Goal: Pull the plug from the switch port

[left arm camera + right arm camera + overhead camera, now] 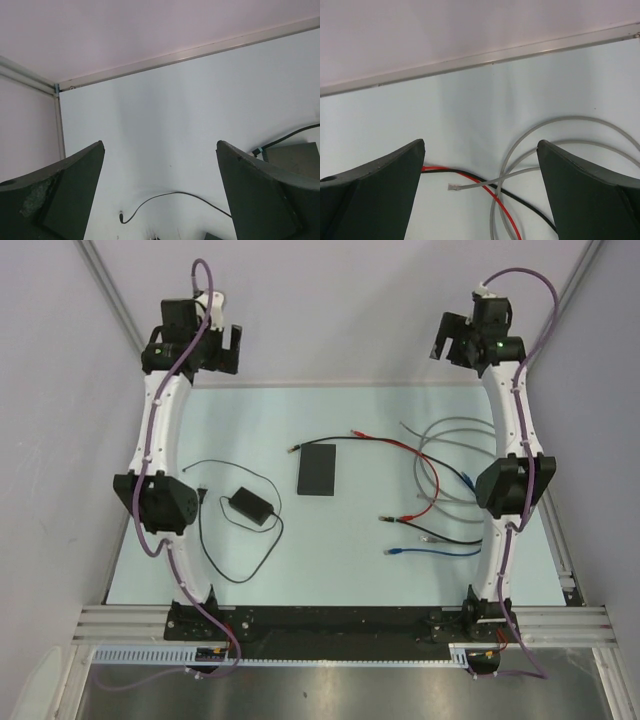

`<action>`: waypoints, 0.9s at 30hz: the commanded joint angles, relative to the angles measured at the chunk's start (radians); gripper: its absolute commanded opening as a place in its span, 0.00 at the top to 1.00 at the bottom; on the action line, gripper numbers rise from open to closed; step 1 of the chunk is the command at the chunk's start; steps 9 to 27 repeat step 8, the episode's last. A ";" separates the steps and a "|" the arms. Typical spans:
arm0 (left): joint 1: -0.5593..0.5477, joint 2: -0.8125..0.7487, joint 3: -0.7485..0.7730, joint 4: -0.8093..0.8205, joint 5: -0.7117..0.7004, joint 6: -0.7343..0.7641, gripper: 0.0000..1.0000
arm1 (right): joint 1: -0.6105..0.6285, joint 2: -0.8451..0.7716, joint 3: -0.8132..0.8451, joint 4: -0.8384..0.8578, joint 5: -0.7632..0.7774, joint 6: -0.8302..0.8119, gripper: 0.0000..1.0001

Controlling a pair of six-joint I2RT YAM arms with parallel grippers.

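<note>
Switch [317, 470]: one, flat mid-tabletop [330, 560].
Left end effector [160, 145]: spread wide, empty.
Right end effector [481, 142]: spread wide, empty.
Power adapter [250, 505]: one, left of switch.
Cables [570, 119]: tangled at right; count unclear, plugs too small.

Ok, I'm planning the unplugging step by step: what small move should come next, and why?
Probably lower the left gripper toward the far-left corner of the switch, where the black plug sits. It and the right gripper hang open and empty over the far edge; the left is nearer.
</note>
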 commanded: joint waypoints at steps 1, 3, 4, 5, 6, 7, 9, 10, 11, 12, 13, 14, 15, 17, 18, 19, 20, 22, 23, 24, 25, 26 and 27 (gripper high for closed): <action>0.015 -0.009 -0.001 0.005 -0.025 -0.026 0.00 | -0.031 -0.009 0.048 -0.025 0.018 0.049 0.00; 0.015 -0.012 -0.014 0.001 -0.006 -0.029 0.00 | -0.033 -0.020 0.040 -0.021 0.018 0.066 0.00; 0.015 -0.013 -0.018 -0.004 0.003 -0.031 0.01 | -0.034 -0.020 0.039 -0.028 0.024 0.070 0.00; 0.015 -0.015 -0.024 -0.004 0.015 -0.035 0.01 | -0.031 -0.028 0.028 -0.029 0.027 0.072 0.00; 0.015 -0.020 -0.029 -0.005 0.023 -0.037 0.00 | -0.028 -0.034 0.019 -0.028 0.036 0.070 0.00; 0.015 -0.021 -0.030 -0.008 0.023 -0.038 0.01 | -0.028 -0.038 0.009 -0.028 0.039 0.067 0.00; 0.015 -0.023 -0.038 -0.010 0.026 -0.040 0.00 | -0.028 -0.046 0.000 -0.025 0.039 0.063 0.00; 0.015 -0.023 -0.038 -0.010 0.026 -0.040 0.00 | -0.028 -0.046 0.000 -0.025 0.039 0.063 0.00; 0.015 -0.023 -0.038 -0.010 0.026 -0.040 0.00 | -0.028 -0.046 0.000 -0.025 0.039 0.063 0.00; 0.015 -0.023 -0.038 -0.010 0.026 -0.040 0.00 | -0.028 -0.046 0.000 -0.025 0.039 0.063 0.00; 0.015 -0.023 -0.038 -0.010 0.026 -0.040 0.00 | -0.028 -0.046 0.000 -0.025 0.039 0.063 0.00; 0.015 -0.023 -0.038 -0.010 0.026 -0.040 0.00 | -0.028 -0.046 0.000 -0.025 0.039 0.063 0.00; 0.015 -0.023 -0.038 -0.010 0.026 -0.040 0.00 | -0.028 -0.046 0.000 -0.025 0.039 0.063 0.00; 0.015 -0.023 -0.038 -0.010 0.026 -0.040 0.00 | -0.028 -0.046 0.000 -0.025 0.039 0.063 0.00; 0.015 -0.023 -0.038 -0.010 0.026 -0.040 0.00 | -0.028 -0.046 0.000 -0.025 0.039 0.063 0.00; 0.015 -0.023 -0.038 -0.010 0.026 -0.040 0.00 | -0.028 -0.046 0.000 -0.025 0.039 0.063 0.00; 0.015 -0.023 -0.038 -0.010 0.026 -0.040 0.00 | -0.028 -0.046 0.000 -0.025 0.039 0.063 0.00; 0.015 -0.023 -0.038 -0.010 0.026 -0.040 0.00 | -0.028 -0.046 0.000 -0.025 0.039 0.063 0.00; 0.015 -0.023 -0.038 -0.010 0.026 -0.040 0.00 | -0.028 -0.046 0.000 -0.025 0.039 0.063 0.00; 0.015 -0.023 -0.038 -0.010 0.026 -0.040 0.00 | -0.028 -0.046 0.000 -0.025 0.039 0.063 0.00; 0.015 -0.023 -0.038 -0.010 0.026 -0.040 0.00 | -0.028 -0.046 0.000 -0.025 0.039 0.063 0.00; 0.015 -0.023 -0.038 -0.010 0.026 -0.040 0.00 | -0.028 -0.046 0.000 -0.025 0.039 0.063 0.00; 0.015 -0.023 -0.038 -0.010 0.026 -0.040 0.00 | -0.028 -0.046 0.000 -0.025 0.039 0.063 0.00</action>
